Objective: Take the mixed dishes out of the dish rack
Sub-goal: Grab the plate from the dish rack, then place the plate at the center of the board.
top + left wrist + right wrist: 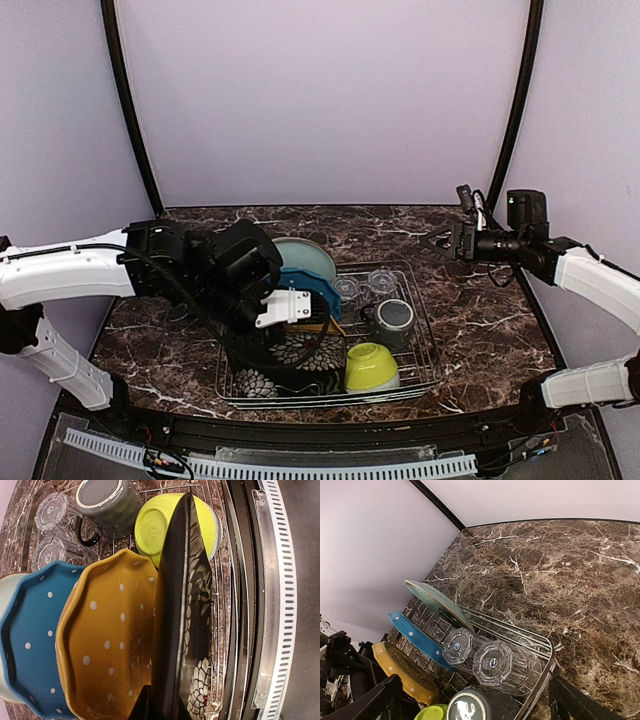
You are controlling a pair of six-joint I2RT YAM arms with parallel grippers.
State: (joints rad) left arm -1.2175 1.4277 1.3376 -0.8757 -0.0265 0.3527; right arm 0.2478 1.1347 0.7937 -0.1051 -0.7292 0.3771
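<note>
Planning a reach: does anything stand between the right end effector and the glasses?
Nothing visible does. The right end effector hangs open off the rack's far right corner, and the glasses show unblocked in its wrist view.

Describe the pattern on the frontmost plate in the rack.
The black plate has a white floral print; left wrist view.

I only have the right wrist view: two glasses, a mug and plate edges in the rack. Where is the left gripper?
Observer: The left gripper is low over the dish rack, straddling the top rim of the black floral plate, the nearest plate in the row.
Operator: Clamped on it?
Observer: Cannot tell; only one finger shows, close beside the plate.
Operator: What sits right of that plate?
Observer: The lime-green bowl, upside down in the rack's near right corner.
</note>
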